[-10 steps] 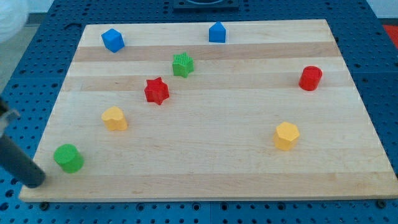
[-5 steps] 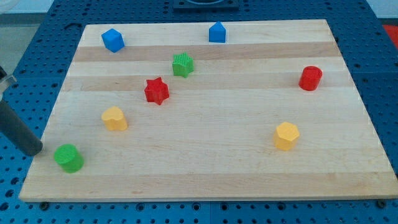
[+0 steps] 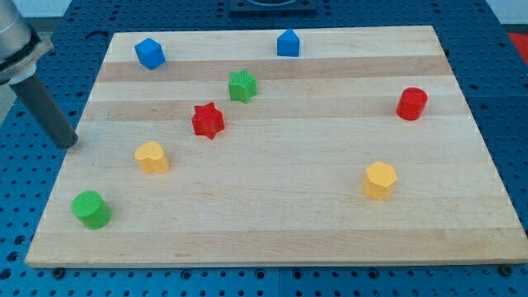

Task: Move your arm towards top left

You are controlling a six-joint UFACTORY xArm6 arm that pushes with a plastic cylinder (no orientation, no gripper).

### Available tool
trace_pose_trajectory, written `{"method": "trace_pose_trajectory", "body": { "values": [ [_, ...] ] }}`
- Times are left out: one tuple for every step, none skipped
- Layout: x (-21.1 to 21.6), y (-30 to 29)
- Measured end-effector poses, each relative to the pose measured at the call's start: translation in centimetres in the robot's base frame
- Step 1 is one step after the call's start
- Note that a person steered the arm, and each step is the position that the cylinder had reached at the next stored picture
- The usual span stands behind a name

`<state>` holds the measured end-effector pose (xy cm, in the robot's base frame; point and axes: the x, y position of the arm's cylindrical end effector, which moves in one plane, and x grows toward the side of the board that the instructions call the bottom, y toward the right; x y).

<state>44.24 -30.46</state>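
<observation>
The dark rod's tip [image 3: 69, 142] rests at the wooden board's [image 3: 272, 223] nine o'clock edge, touching nothing. The blue cube [image 3: 149, 53] sits at one o'clock from it, so travel toward one o'clock seems unfinished. There is no hand, just the bare rod.

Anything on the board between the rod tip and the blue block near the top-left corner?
No. In the camera view, only bare wood lies between my tip and the blue block; no block sits on that stretch.

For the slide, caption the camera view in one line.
My tip at the board's left edge, eight coloured blocks scattered, none touched.
</observation>
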Motion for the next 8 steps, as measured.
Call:
{"method": "trace_pose_trajectory", "body": {
  "values": [
    [-4.0, 0.0],
    [-9.6, 0.0],
    [-14.9, 2.6],
    [-18.7, 4.0],
    [-20.7, 3.8],
    [-20.9, 2.9],
    [-20.9, 2.3],
    [-20.9, 1.7]
  ]
}}
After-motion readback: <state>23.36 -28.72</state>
